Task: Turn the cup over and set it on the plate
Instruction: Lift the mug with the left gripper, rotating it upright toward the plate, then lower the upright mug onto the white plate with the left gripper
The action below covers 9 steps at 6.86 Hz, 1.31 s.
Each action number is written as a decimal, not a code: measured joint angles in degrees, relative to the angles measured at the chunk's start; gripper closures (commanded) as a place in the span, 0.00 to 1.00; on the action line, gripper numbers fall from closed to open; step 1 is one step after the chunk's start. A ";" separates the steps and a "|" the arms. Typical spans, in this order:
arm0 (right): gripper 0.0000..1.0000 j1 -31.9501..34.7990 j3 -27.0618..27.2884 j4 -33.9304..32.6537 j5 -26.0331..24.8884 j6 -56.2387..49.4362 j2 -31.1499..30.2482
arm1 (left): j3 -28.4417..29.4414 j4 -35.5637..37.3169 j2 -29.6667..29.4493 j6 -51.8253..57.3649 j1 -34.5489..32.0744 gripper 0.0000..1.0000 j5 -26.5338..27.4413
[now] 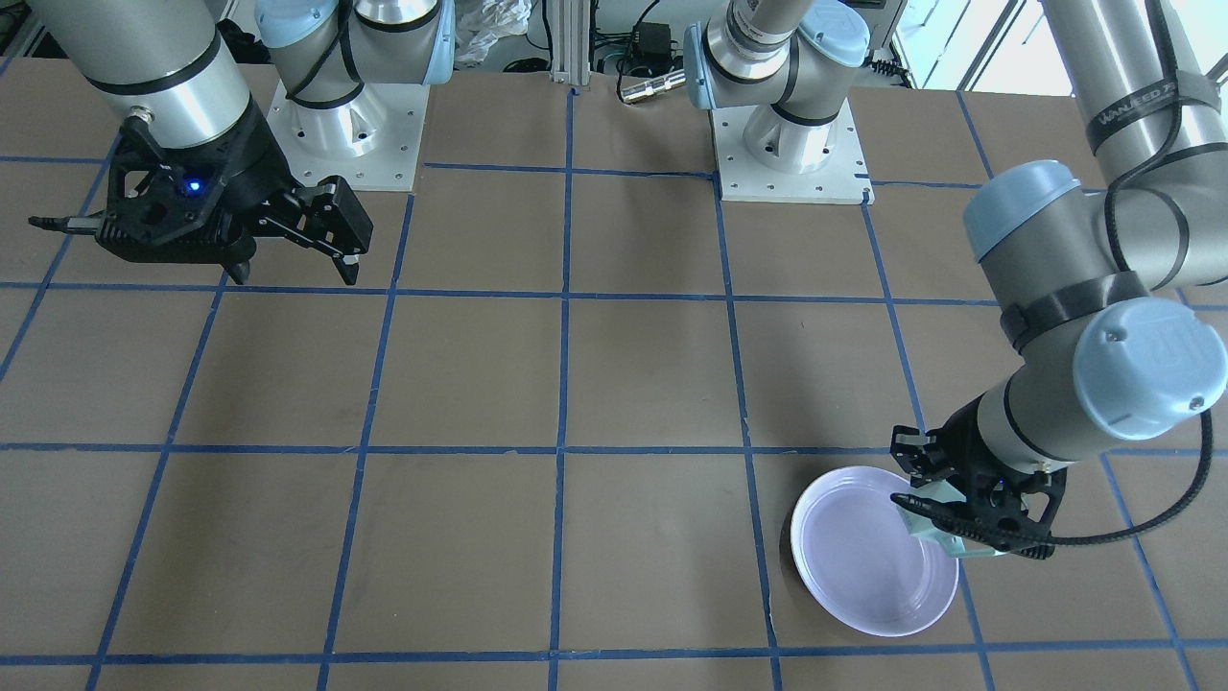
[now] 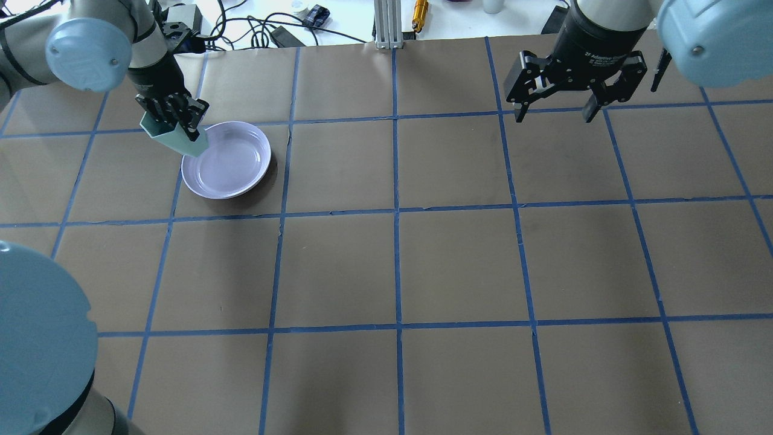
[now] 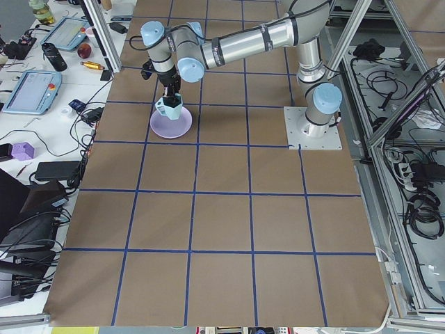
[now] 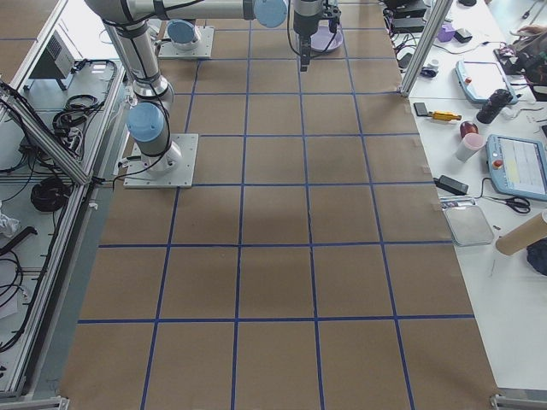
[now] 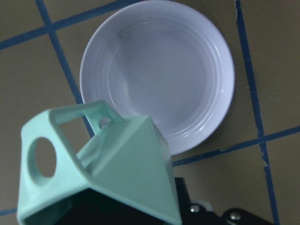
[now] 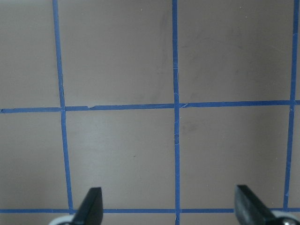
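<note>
Lavender plate (image 2: 235, 166): on table, bare | right gripper (image 2: 555, 113): fingers spread, empty, well apart | left gripper (image 2: 181, 130): pinching mint-green faceted cup (image 2: 166, 138), tilted above plate's rim | step: placing | next: centre, level upright, lower, release.

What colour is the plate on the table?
The plate is pale lavender, plain; the left wrist view shows it best.

The mint-green faceted cup (image 2: 181, 145) hangs tilted, apparently not touching, over the ten-o'clock rim, seen from overhead, of the flat-lying lavender plate (image 2: 235, 164).
</note>
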 measured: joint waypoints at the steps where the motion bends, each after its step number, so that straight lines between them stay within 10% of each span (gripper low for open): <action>1: 0.00 0.00 0.00 0.00 0.00 0.00 0.00 | 0.01 0.90 -1.60 1.20 -0.89 1.00 0.11; 6: 0.00 0.00 0.00 0.00 0.00 0.00 0.00 | -0.22 2.54 -5.53 4.13 -2.27 1.00 0.70; 7: 0.00 0.00 0.00 0.00 0.00 0.00 0.00 | -0.37 2.55 -6.04 4.06 -2.36 0.78 0.77; 8: 0.00 0.00 0.00 0.00 0.00 0.00 0.00 | -0.46 2.55 -6.38 3.91 -2.39 0.16 0.82; 9: 0.00 0.00 0.00 0.00 0.00 0.00 0.00 | -0.59 2.55 -6.60 3.49 -2.47 0.00 0.82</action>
